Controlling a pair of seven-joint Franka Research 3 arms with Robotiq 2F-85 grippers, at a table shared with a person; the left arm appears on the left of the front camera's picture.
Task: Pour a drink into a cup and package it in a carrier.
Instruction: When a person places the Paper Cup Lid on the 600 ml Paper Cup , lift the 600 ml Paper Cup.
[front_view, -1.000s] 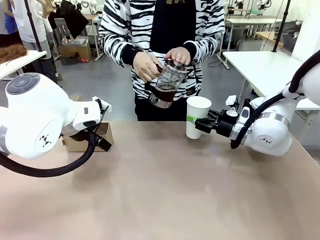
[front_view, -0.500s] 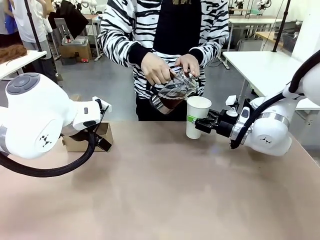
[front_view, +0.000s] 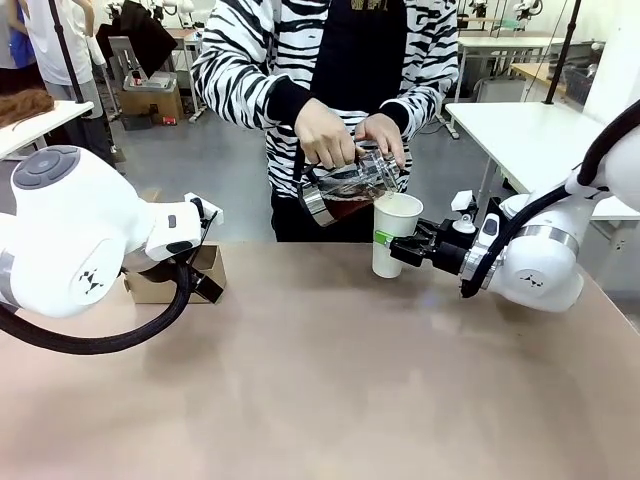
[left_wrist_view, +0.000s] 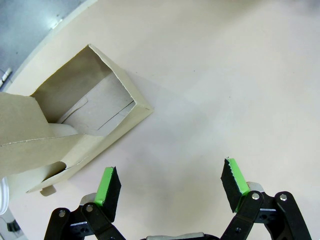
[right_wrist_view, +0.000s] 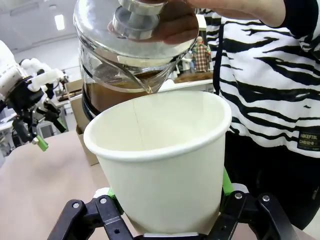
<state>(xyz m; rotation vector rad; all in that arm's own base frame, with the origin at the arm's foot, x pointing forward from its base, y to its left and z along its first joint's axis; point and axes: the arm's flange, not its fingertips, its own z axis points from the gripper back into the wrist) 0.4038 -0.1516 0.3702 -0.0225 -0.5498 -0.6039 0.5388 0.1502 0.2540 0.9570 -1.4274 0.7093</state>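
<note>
Your right claw (front_view: 398, 246) is clenched on the lower wall of the cup (right_wrist_view: 160, 165), a green pad on either side, and the cup stands upright on the bench (front_view: 320, 400) at the claw's 9 o'clock in the front view, long axis vertical, mouth open with no lid on it. Just over the rim, at the cup's 11 o'clock, the person's two hands (front_view: 325, 133) tip the glass jug (front_view: 345, 183) so that its spout hangs inside the mouth. The drink (right_wrist_view: 105, 92) has run forward to the spout (a thin thread seems to be leaving it). The cup's inner wall looks clean and white as far as you can see, but its bottom is hidden, so you cannot tell the fill. The pour turns on that spout-over-rim alignment, so I'd keep the cup steady. Your left claw (left_wrist_view: 170, 187) is released, jaws wide, above bare bench. The carrier (left_wrist_view: 90, 125) lies at its 10 o'clock, near but not touching, and its visible pocket is empty.
</note>
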